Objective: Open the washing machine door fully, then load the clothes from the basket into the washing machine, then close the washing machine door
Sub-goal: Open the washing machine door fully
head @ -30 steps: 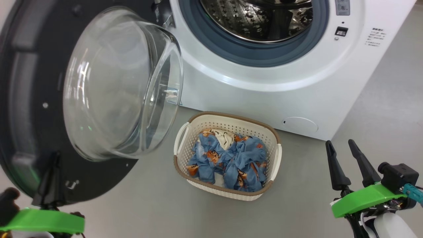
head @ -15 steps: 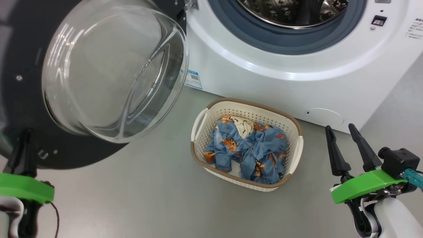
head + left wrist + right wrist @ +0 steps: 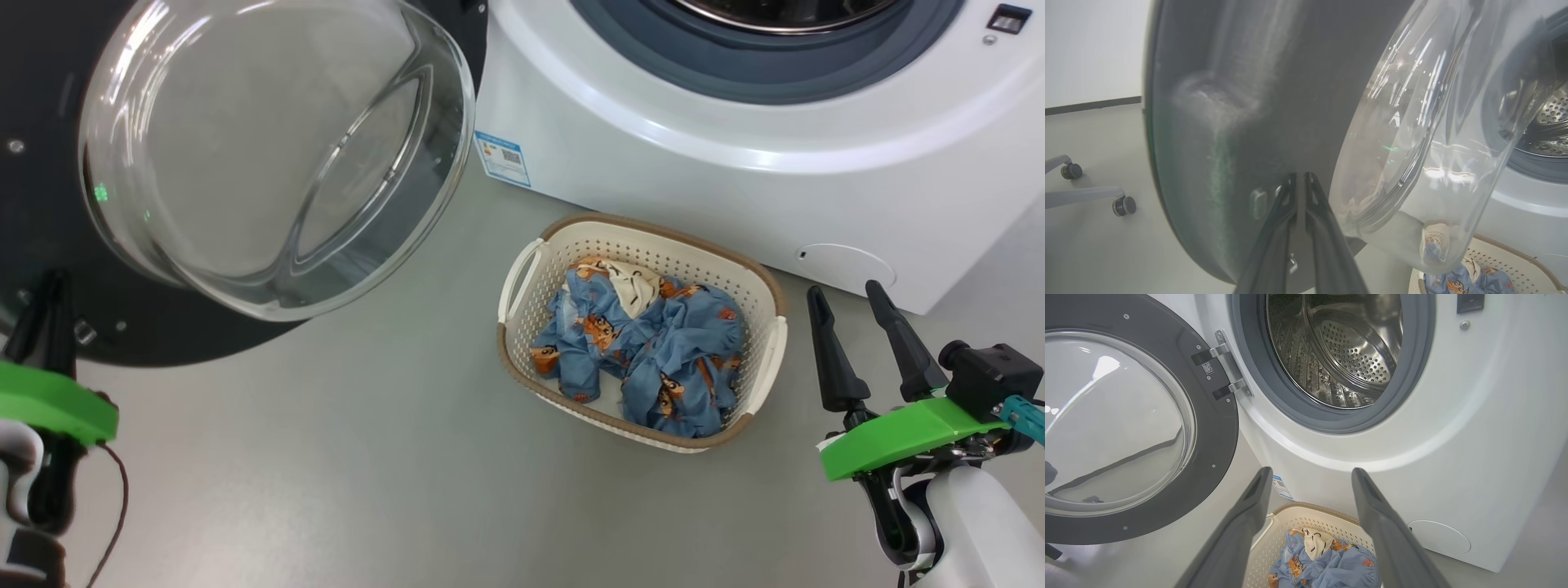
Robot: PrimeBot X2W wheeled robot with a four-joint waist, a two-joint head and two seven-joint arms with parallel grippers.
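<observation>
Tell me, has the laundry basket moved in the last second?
No. The basket keeps its place before the washing machine, left of its round cap; the camera shifted, not it.

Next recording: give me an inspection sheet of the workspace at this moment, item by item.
Surface: grey floor, smooth.
Job's things: door swung wide on the washer; drum empty; basket on the floor before the washer, clothes heaped in it.
Clutter: nothing seen.
Claws: left claw shut, tips at the door's inner face, contact unclear; right claw open, empty, right of the basket.
Cables: thin dark wire by the left wrist.
Surroundings: chair castors, white wall.
</observation>
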